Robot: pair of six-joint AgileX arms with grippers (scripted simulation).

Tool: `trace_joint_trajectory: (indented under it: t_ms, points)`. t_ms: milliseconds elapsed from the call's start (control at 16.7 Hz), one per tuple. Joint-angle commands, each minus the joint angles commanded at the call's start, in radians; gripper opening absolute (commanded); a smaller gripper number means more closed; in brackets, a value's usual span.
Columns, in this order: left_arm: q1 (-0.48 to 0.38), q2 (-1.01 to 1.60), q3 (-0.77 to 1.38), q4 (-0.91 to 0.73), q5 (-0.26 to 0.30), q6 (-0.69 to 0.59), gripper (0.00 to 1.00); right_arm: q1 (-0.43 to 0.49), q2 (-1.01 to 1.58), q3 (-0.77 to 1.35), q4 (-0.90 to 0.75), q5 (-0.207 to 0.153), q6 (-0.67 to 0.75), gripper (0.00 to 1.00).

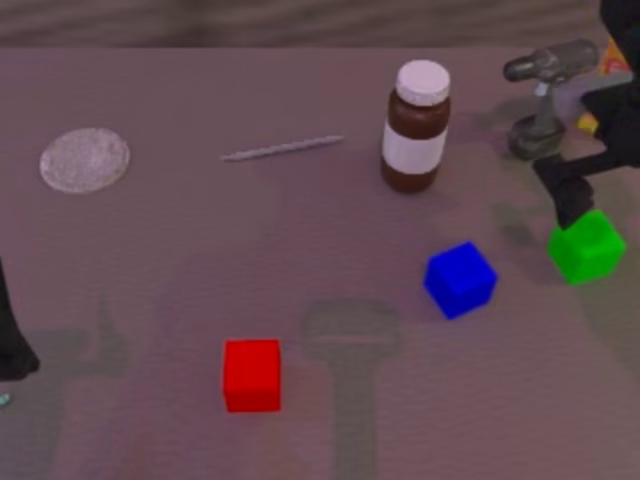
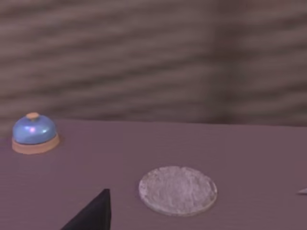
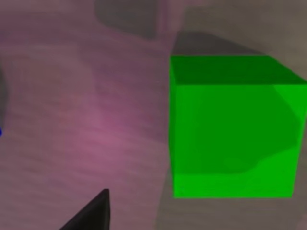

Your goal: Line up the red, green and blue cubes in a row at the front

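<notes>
Green cube (image 1: 586,246), right of brown jar (image 1: 415,127): my right gripper (image 1: 573,207) at it, finger state indiscernible; next, secure grasp.

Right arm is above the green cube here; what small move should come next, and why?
Probably lower the right gripper straight onto the green cube and close. It sits just above the cube's back edge, the cube fills only the right part of the right wrist view, and the red cube lies further front.
</notes>
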Motion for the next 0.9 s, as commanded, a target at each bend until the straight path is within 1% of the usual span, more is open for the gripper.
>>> trace_joint_trajectory:
  t_ms: [120, 540, 900]
  points:
    - [0.005, -0.021, -0.011, 0.017, 0.002, 0.019, 1.00, 0.002, 0.025, 0.027, -0.014, -0.001, -0.002, 1.00]
    - [0.005, -0.021, -0.011, 0.017, 0.002, 0.019, 1.00, -0.001, 0.029, 0.011, 0.005, -0.001, -0.003, 1.00]
    - [0.005, -0.021, -0.011, 0.017, 0.002, 0.019, 1.00, 0.002, 0.110, -0.119, 0.224, 0.000, 0.000, 1.00]
